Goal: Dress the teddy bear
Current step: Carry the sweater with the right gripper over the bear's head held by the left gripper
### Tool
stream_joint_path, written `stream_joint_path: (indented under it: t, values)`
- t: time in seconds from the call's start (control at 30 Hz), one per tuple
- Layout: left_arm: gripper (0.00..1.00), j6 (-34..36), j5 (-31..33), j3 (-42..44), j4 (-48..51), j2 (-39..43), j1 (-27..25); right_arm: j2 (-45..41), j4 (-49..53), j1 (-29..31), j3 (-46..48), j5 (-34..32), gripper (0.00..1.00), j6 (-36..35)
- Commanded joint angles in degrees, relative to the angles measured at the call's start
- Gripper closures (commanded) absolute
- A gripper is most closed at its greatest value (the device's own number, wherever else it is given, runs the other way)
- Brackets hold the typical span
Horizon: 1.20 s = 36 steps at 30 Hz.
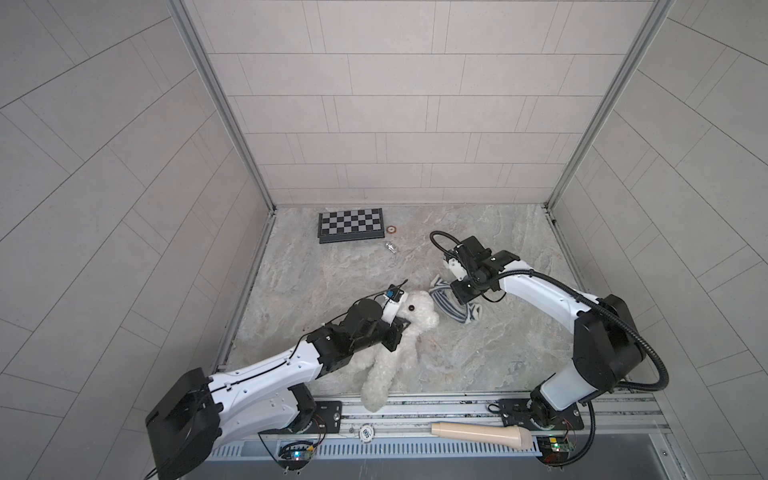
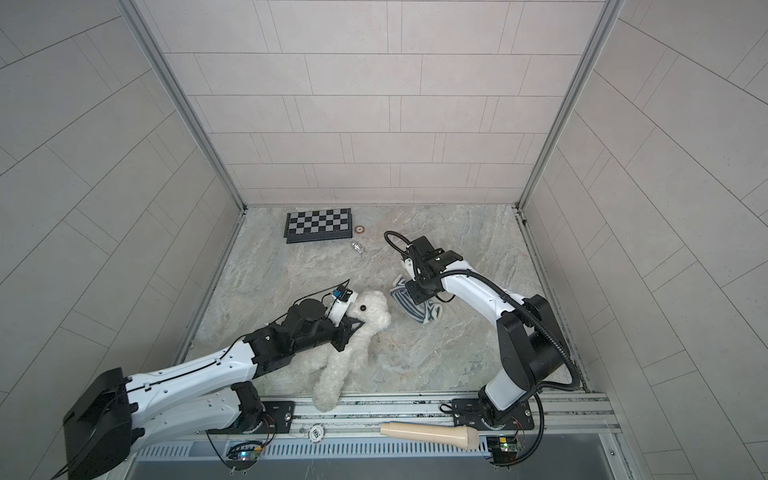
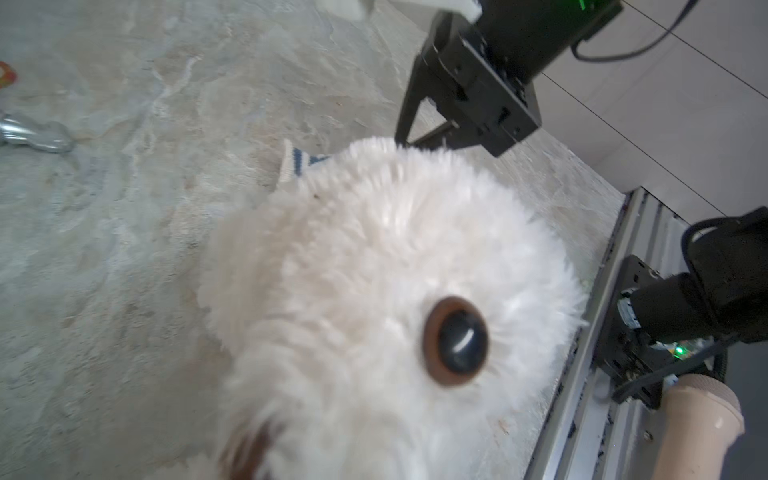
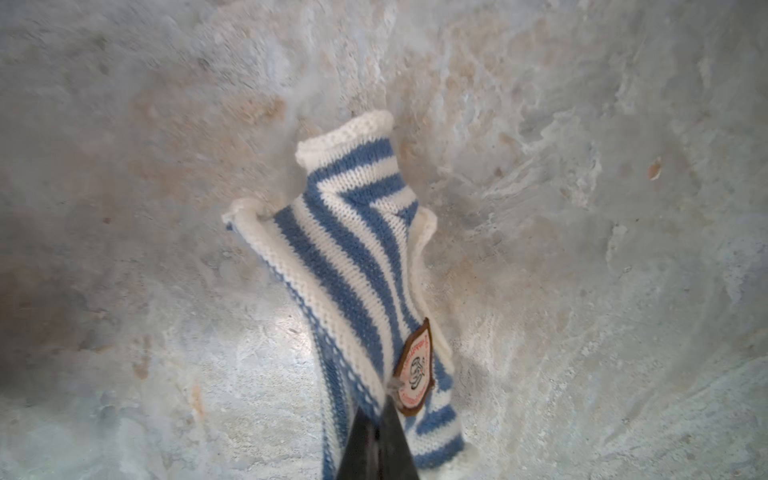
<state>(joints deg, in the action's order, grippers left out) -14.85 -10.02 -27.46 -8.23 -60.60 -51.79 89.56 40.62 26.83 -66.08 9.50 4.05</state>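
Note:
The fluffy white teddy bear lies on the marble table in both top views, head toward the middle, legs over the front rail. My left gripper is shut on the fur at the side of its head. In the left wrist view the bear's face fills the lower middle of the frame and hides my fingers. A blue-and-white striped knit sweater lies just right of the head. My right gripper points down and is shut on the sweater beside its brown badge. It also shows in the right wrist view.
A folded chessboard sits at the back left, with a small brown ring and a silver chess piece beside it. A beige handle-like object and a round disc lie on the front rail. Tiled walls close three sides.

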Motion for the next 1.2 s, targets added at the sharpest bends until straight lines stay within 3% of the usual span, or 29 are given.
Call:
stream_joint_path:
  t: [0.0, 0.13, 0.43, 0.63, 1.03, 1.17]
  values:
    - [1.00, 2.92, -3.78, 0.97, -7.88, -1.68, -1.71, -2.42, 0.31, -0.02, -0.93, 4.07, 1.00, 0.84]
    - [1.00, 4.62, -6.15, 1.01, -11.38, -4.16, -2.97, -4.95, -0.94, 0.67, -0.85, 6.89, 1.00, 0.73]
    - [1.00, 7.34, -4.19, -2.03, -12.27, -12.22, -3.08, -9.72, -4.23, 4.43, -0.36, 10.89, 1.00, 0.91]
    - [1.00, 9.21, -2.55, -0.86, -15.51, -12.27, -3.12, -11.40, -5.04, 7.74, -0.62, 12.24, 1.00, 0.62]
    - [1.00, 9.45, 17.59, 5.40, -20.33, -4.11, -3.11, -16.85, -6.02, 14.23, 0.12, 14.25, 1.00, -2.29]
    - [1.00, 8.88, 21.05, 7.17, -21.77, -0.87, -3.06, -17.02, -4.07, 15.84, -0.96, 13.14, 1.00, -2.68]
